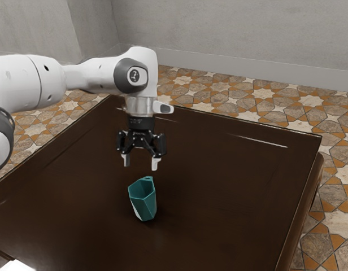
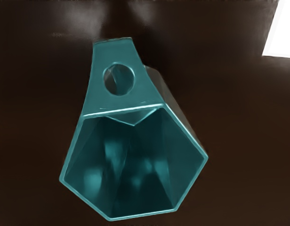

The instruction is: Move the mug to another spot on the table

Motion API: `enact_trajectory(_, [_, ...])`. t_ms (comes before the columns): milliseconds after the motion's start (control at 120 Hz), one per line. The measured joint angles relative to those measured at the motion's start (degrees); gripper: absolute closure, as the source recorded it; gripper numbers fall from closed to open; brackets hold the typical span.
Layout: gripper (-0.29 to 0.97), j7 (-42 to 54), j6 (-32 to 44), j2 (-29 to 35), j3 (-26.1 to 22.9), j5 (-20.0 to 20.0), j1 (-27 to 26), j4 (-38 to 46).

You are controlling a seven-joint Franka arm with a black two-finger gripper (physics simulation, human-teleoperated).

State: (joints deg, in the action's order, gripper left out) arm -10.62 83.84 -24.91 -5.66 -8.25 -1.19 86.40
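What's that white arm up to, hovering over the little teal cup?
A white robot arm is meant to move the teal mug to another spot on the dark table. At this moment its black gripper hangs open just above the mug, not touching it. The mug stands upright on the table, not yet picked up, and the camera on the hand looks down into its opening.

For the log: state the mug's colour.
Mug: teal; wrist view shows it best.
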Motion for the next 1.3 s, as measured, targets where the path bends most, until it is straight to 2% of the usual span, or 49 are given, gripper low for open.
enact_trajectory(425, [0.0,-6.11,8.63,-6.92,-0.05,-0.78,0.14,-1.76])
enact_trajectory(975, [0.01,-8.13,13.79,-8.33,-0.05,-0.29,0.12,2.76])
enact_trajectory(1125, [0.11,-8.42,14.09,-8.3,-0.05,-0.28,0.14,3.94])
enact_trajectory(1300, [0.31,-8.67,13.89,-8.27,-0.05,-0.28,0.14,4.06])
